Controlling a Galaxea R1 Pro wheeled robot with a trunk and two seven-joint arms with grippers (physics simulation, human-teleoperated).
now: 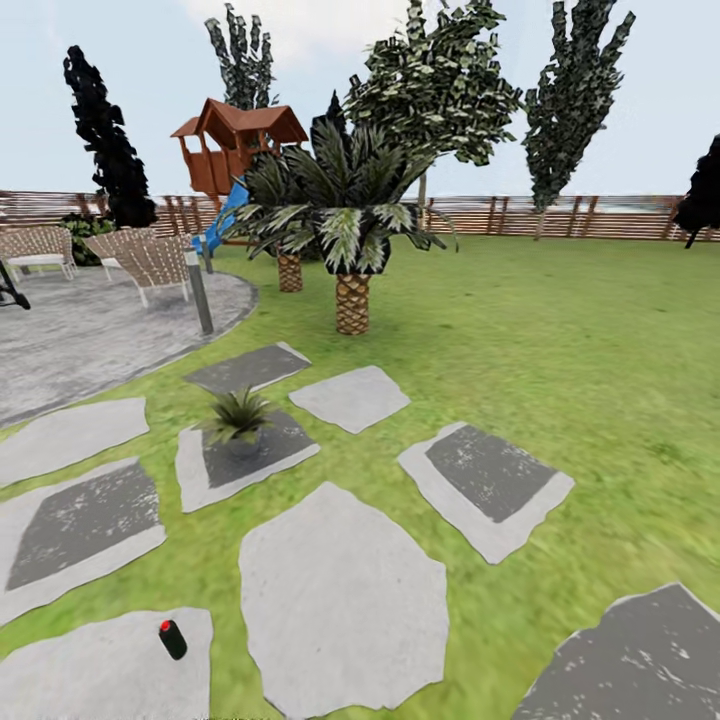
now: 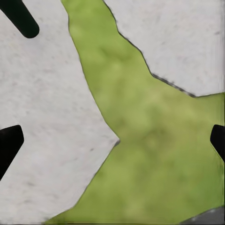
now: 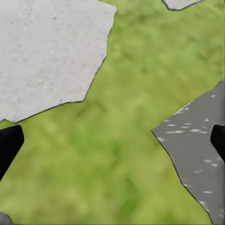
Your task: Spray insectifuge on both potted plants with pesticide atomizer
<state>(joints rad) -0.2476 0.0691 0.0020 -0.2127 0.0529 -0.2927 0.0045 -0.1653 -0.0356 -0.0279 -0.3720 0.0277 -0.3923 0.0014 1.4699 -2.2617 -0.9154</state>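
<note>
The pesticide atomizer [image 1: 172, 638], a small dark bottle with a red cap, stands on a pale grey slab [image 1: 110, 670] at the near left of the garden lawn. A potted plant is in view. In the left wrist view my left gripper [image 2: 112, 143] is open, its dark fingertips [image 2: 8, 146] wide apart over a pale slab and grass. A dark rounded shape [image 2: 21, 18] lies on that slab at the frame corner; I cannot tell what it is. In the right wrist view my right gripper [image 3: 112, 143] is open over grass between a pale slab and a darker one, holding nothing.
A striped long-leaved agave [image 1: 238, 415] sits on a slab ahead. Behind it stand two palms [image 1: 352, 230], a round paved patio [image 1: 90, 330] with wicker chairs [image 1: 150, 262], a grey bollard [image 1: 200, 290], a wooden playhouse [image 1: 235, 145] and a slatted fence [image 1: 560, 215]. Open lawn stretches right.
</note>
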